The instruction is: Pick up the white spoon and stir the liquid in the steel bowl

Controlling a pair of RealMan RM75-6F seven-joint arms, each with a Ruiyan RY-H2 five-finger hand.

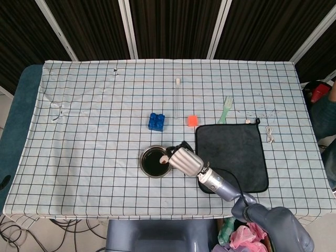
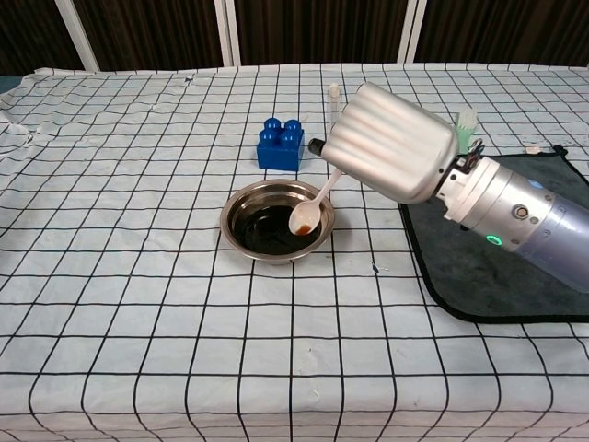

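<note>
The steel bowl (image 2: 273, 221) (image 1: 154, 161) sits at the middle front of the checked cloth and holds dark liquid. My right hand (image 2: 398, 154) (image 1: 186, 160) is just right of the bowl and grips the handle of the white spoon (image 2: 313, 207) (image 1: 163, 158). The spoon slants down to the left, its scoop over the bowl's right inner side with a brown stain on it. Whether the scoop touches the liquid is unclear. The left hand does not show in either view.
A blue brick (image 2: 281, 144) (image 1: 156, 121) stands behind the bowl. A dark mat (image 1: 231, 155) (image 2: 479, 276) lies to the right under my right forearm. Further back are an orange cube (image 1: 192, 120), a clear tube (image 1: 178, 94), a green fork (image 1: 226, 108) and a small cable (image 1: 270, 134).
</note>
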